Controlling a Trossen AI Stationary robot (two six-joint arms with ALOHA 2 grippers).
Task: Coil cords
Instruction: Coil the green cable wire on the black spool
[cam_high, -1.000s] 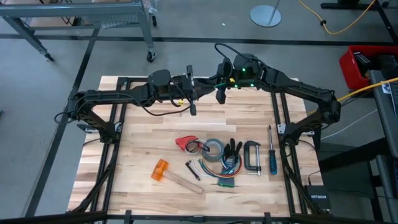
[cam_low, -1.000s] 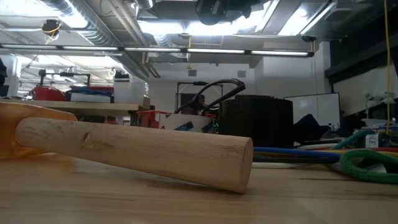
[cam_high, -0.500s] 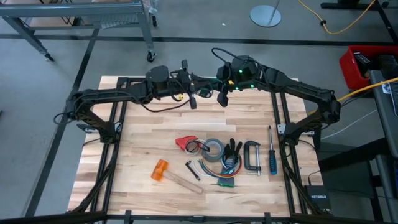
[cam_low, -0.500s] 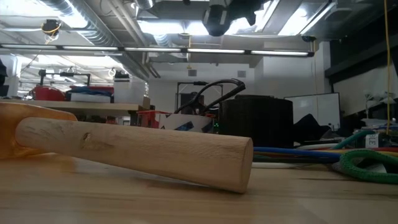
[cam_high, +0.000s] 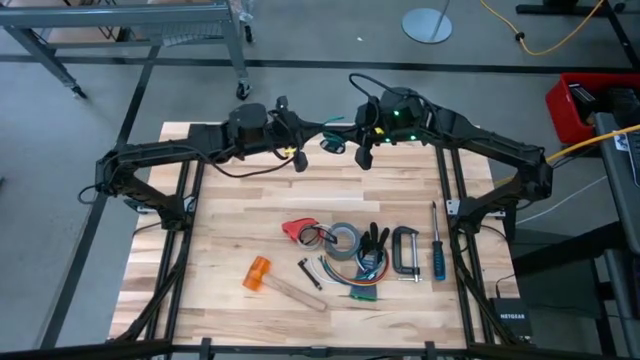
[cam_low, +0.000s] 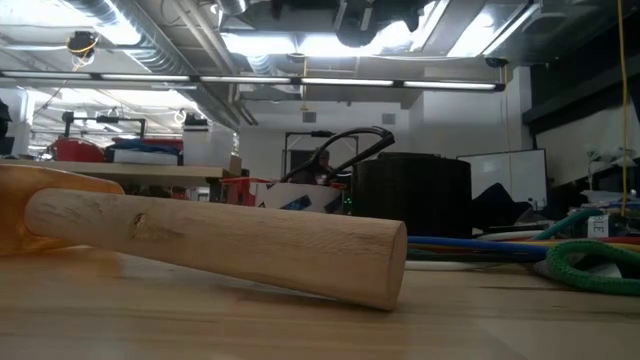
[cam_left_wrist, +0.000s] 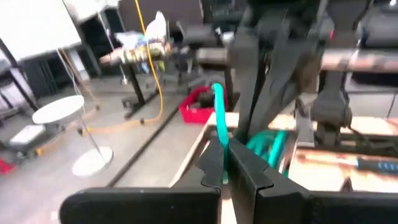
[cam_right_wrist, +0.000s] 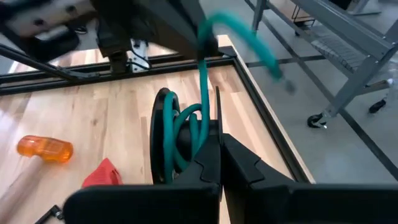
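Hammer head (cam_low: 40, 205) cut off; cord (cam_left_wrist: 219, 121) blurred.

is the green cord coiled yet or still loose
Partly coiled: the teal cord forms loops at the shut right gripper, one strand running up toward the left gripper.

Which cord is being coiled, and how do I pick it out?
Find the wooden table's far edge, where both dark arms meet. The thin teal-green cord hangs there, partly looped, gripped by the left hand and right hand. Unlike the multi-coloured wire bundle near the front, it is up off the table.

Workshop or lab: concrete floor (cam_high: 90, 90), wheeled metal rack (cam_high: 150, 30), exposed ceiling ducts (cam_low: 150, 30).
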